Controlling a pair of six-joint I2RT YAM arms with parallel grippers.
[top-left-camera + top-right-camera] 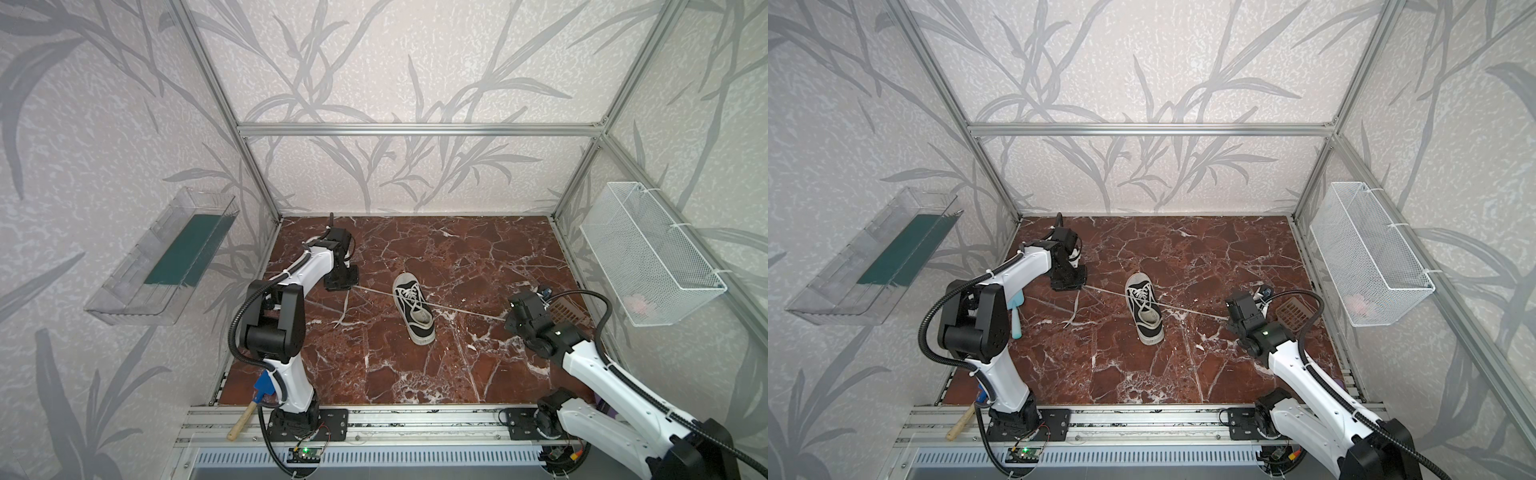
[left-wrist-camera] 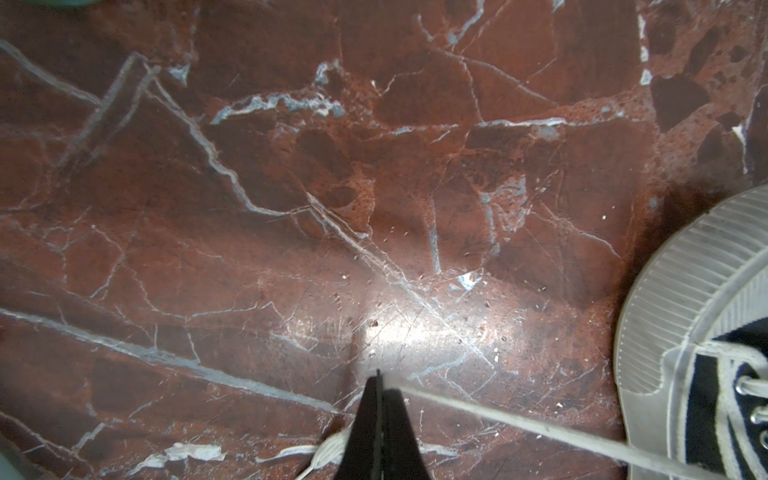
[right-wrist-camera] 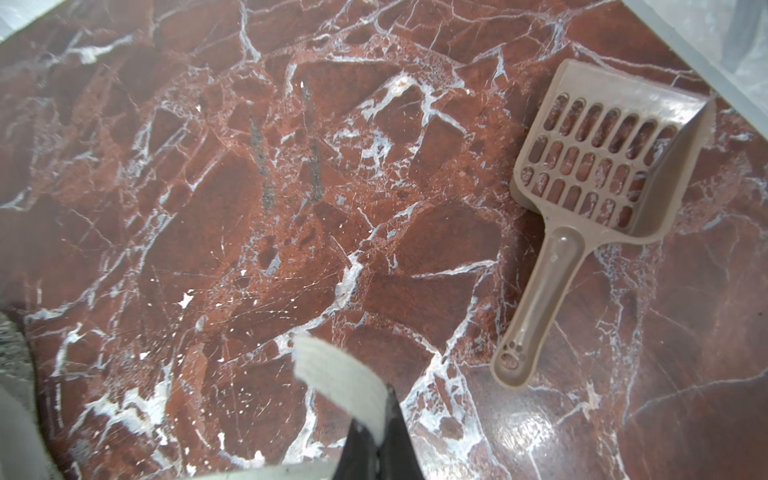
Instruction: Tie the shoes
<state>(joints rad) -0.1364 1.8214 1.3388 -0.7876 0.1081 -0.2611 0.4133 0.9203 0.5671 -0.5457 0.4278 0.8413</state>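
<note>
Left tool (image 1: 354, 286) near left table (image 1: 457, 374) edge

**You are in a robot lab test cell**

An aluminium frame (image 1: 415, 129) boxes in your marble-patterned desk (image 1: 415, 374), and leaf-print wallpaper panels (image 1: 104, 124) fill it in as walls. Your left arm (image 1: 291, 282) and right arm (image 1: 594, 374) are bolted to a metal rail (image 1: 415, 424) beside a bare circuit board (image 1: 305, 454). A wire basket (image 1: 648, 257) and a clear bin (image 1: 137, 291) hang on the side walls.
</note>
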